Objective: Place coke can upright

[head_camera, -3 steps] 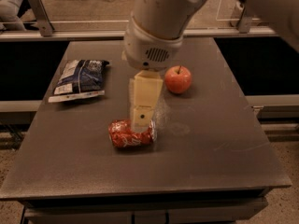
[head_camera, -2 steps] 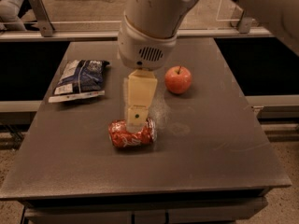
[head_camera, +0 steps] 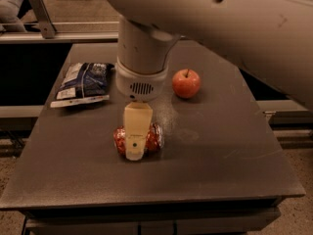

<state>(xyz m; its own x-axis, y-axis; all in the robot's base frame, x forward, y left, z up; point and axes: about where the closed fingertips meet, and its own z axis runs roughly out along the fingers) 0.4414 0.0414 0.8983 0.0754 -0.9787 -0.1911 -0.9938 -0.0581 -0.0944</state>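
Gripper [head_camera: 135, 143] hangs straight down from the thick pale arm [head_camera: 142, 58] and is right at the coke can [head_camera: 154, 137], its cream front covering the middle of the can so that only the red ends show on either side; whether it is still open above the can, open around it or clamped on it I cannot tell from this angle. Meeting the can across its body, at the midpoint, would make sense: a hold there would keep the weight balanced when the can is tipped up. The can lies on its side on the bench [head_camera: 210, 151], near the front centre, its long axis running left to right, so the task is not yet done and the can will need turning onto its base. An apple [head_camera: 186, 83] stands well apart behind and to the right, and a dark snack bag [head_camera: 83, 81] lies flat at the back left, both probably far enough off not to hinder the turn
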